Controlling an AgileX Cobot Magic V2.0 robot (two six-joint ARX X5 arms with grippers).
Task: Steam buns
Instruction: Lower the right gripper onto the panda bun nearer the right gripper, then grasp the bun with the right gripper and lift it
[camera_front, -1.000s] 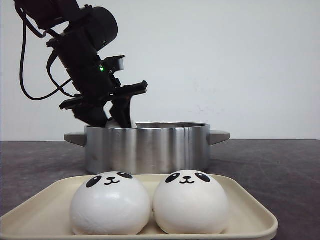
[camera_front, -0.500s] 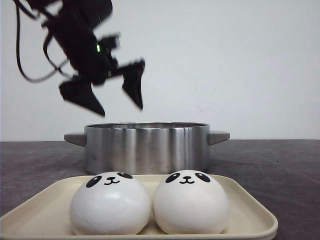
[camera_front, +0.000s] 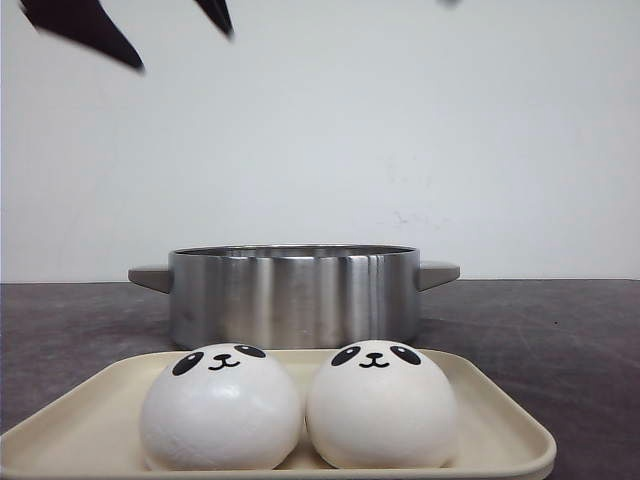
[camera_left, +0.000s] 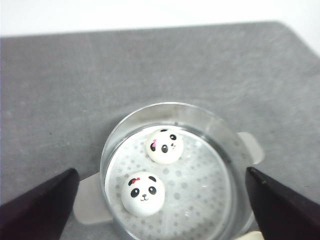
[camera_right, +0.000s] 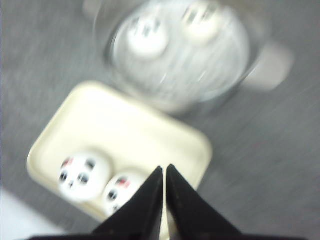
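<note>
Front view: you've got two buns (camera_front: 298, 408) on the cream tray (camera_front: 500, 425), side by side and touching, faces toward the camera, upright on their flat bottoms. The steel pot (camera_front: 293, 295) stands just behind the tray; its inside is hidden from here. The left gripper (camera_front: 150, 25) shows only as two dark fingertips at the top edge, set wide apart, holding nothing.

Left wrist view: you're looking down into the pot (camera_left: 227, 150) at the perforated steamer plate (camera_left: 200, 185). Two more buns sit on it: one with a pink mark (camera_left: 164, 145), one with a red bow (camera_left: 142, 193), near each other but not touching. Both sit dome up, faces turned up toward the camera. Left fingers (camera_left: 42, 207) are spread at the frame corners, clear of the pot.

Right wrist view: blurred. The right gripper (camera_right: 164, 177) has its fingers pressed together, empty, hanging above the tray edge (camera_right: 65, 125). You can make out two buns on the tray and two in the pot.

Progress: about halfway, I judge. Two are loaded, two are left to move, and no lid is in view. The buns are round domes, so no real long axis; only the face gives a heading.
</note>
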